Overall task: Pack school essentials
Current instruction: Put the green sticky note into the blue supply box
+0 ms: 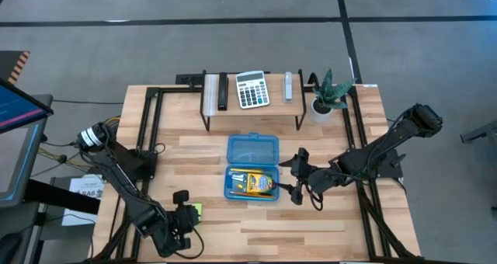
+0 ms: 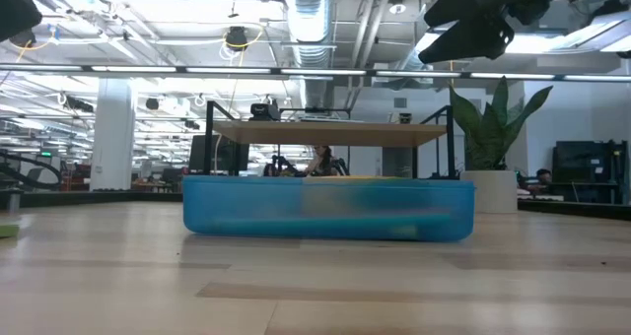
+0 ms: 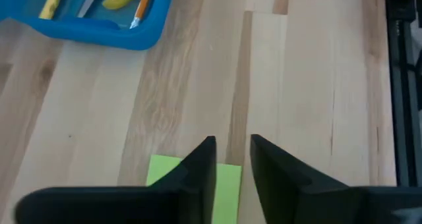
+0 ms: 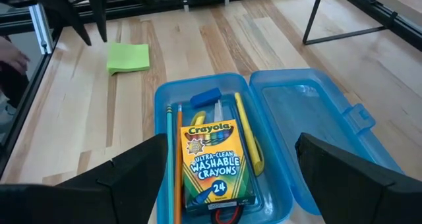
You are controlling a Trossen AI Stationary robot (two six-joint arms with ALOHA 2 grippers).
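An open blue pencil box [image 1: 252, 183] lies mid-table, its lid [image 1: 252, 150] flat on the far side. In its tray are a crayon box [image 4: 214, 161], a blue eraser [image 4: 206, 97], pencils [image 4: 178, 158] and a red scissors handle [image 4: 224, 214]. A lime sticky-note pad [image 4: 128, 57] lies flat on the table near the front left. My left gripper [image 3: 232, 145] hangs over the pad [image 3: 161, 171], pointing steeply down, its fingers a narrow gap apart and clear of it. My right gripper [image 1: 297, 178] stands wide open to the right of the box.
A low shelf [image 1: 252, 101] at the table's far side carries a calculator [image 1: 251, 88]. A potted plant [image 1: 330, 93] stands at its right end. Black frame rails [image 1: 147, 140] run along both sides of the table. Bare wood lies between the pad and the box.
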